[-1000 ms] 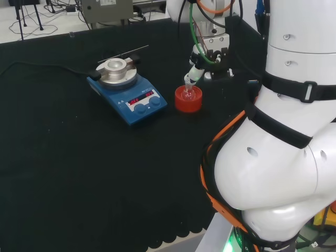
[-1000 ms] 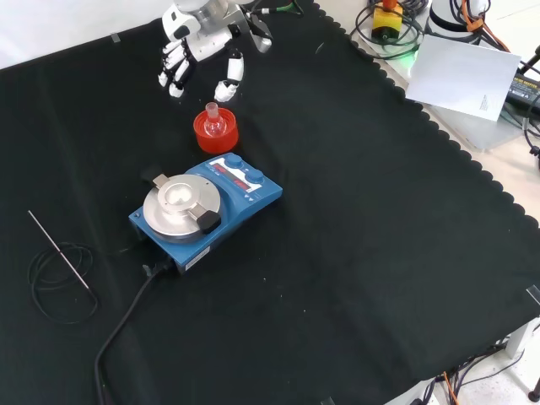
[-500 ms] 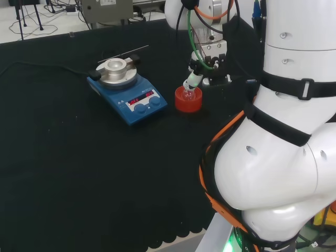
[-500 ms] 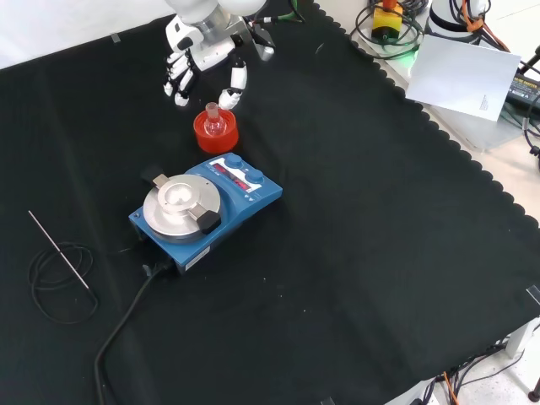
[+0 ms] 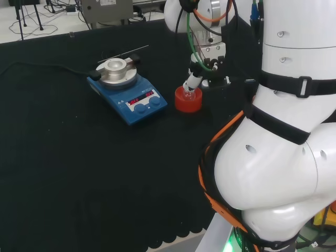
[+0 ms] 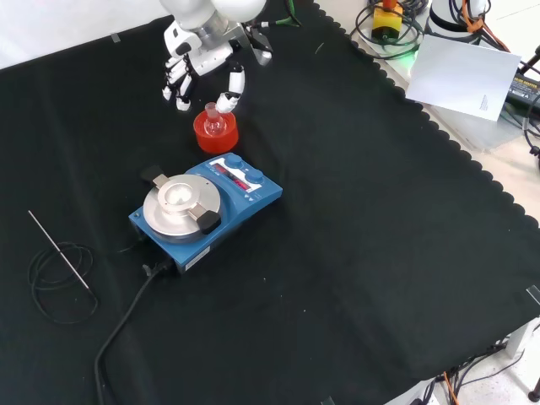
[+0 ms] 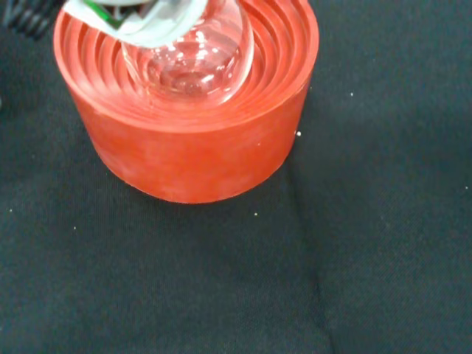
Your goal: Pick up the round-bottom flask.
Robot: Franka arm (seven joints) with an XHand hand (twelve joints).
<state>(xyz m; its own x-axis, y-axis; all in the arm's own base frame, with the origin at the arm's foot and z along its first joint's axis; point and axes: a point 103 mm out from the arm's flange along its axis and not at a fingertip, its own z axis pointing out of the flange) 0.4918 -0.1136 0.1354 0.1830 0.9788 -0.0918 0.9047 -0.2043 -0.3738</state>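
Observation:
The clear round-bottom flask (image 6: 214, 123) sits upright in a red ribbed ring stand (image 6: 216, 137) just beyond the blue stirrer. My hand (image 6: 205, 57) hovers right above and behind it, open. Its fingers (image 6: 179, 84) hang to the left of the flask's neck in the front view, and the thumb (image 6: 230, 89) reaches down on the right, close to the neck. From the head view, a white fingertip of the hand (image 5: 192, 81) hangs directly over the flask (image 5: 188, 94) in its stand (image 5: 188, 102). Up close in the wrist view, the flask's bulb (image 7: 190, 65) rests in the stand (image 7: 193, 156).
A blue magnetic stirrer (image 6: 207, 209) with a round metal plate stands in front of the stand in the front view, its black cable (image 6: 126, 325) trailing toward the near edge. A thin rod and a coiled wire (image 6: 57, 272) lie at the left.
The hand has come down and closer to the flask, its thumb tip now near the neck. Flask and stand have not moved.

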